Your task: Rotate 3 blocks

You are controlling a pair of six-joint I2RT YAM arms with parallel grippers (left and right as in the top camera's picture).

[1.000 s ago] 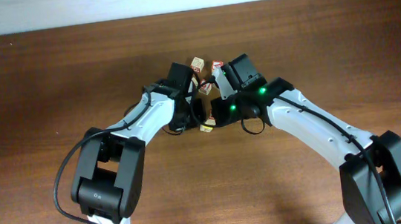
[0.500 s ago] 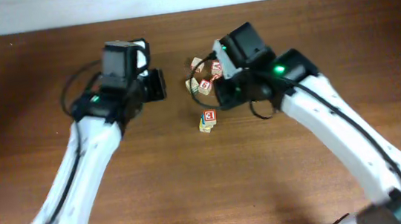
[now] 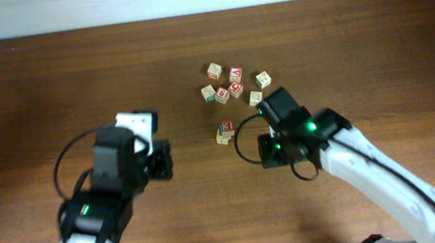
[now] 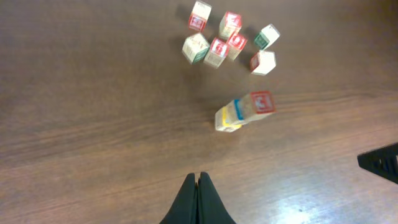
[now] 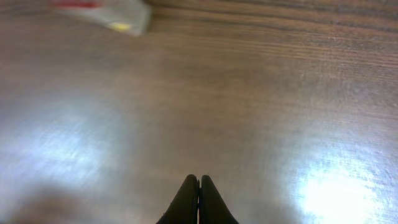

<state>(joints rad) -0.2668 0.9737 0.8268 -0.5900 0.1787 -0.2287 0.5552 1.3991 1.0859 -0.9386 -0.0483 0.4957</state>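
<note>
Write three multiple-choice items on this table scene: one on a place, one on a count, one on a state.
1. The small stack stands:
A) nearer the robot than the loose cluster
B) beyond the cluster
C) inside the cluster

2. Loose blocks in the cluster:
A) three
B) seven
C) twelve

3. The left gripper is:
A) open
B) shut on a block
C) shut, holding nothing

Answers:
1 A: the overhead view shows the stack on the robot's side of the cluster.
2 B: the left wrist view shows seven.
3 C: its jaws are closed with nothing between them.
</note>
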